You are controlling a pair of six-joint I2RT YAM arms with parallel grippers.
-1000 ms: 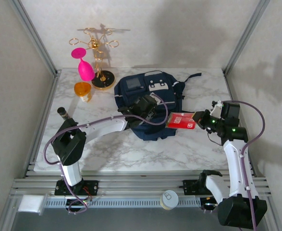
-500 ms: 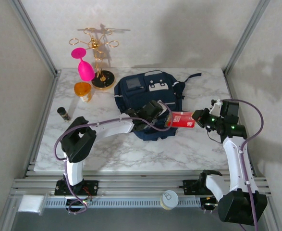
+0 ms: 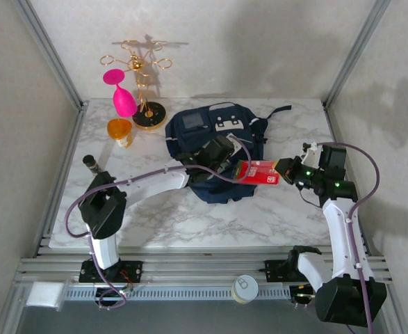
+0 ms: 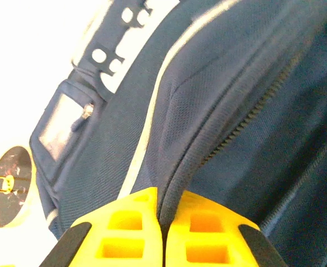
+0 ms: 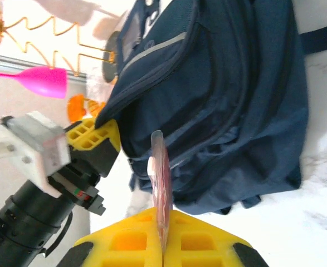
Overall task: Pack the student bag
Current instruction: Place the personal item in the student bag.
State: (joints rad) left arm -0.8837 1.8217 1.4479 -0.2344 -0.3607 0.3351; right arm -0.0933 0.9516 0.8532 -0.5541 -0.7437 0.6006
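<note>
Your left arm (image 3: 155, 184) and right arm (image 3: 343, 233) are white tubes joined by bulky black joints, each trailed by a looping purple cable (image 3: 370, 174). Small green lights (image 3: 308, 175) glow on your right wrist. Your fingers (image 4: 127, 231) are yellow plastic with square pockets.

Matt navy woven cloth bag (image 3: 244, 129) with a coarse-toothed zip, smooth marble-patterned bench (image 3: 273, 216) with a faint sheen, left tool (image 4: 163, 194) of matt yellow moulded plastic, glossy red card (image 3: 260, 172), shiny gold wire rack (image 3: 142, 76), glossy pink glass (image 3: 124, 101)
</note>
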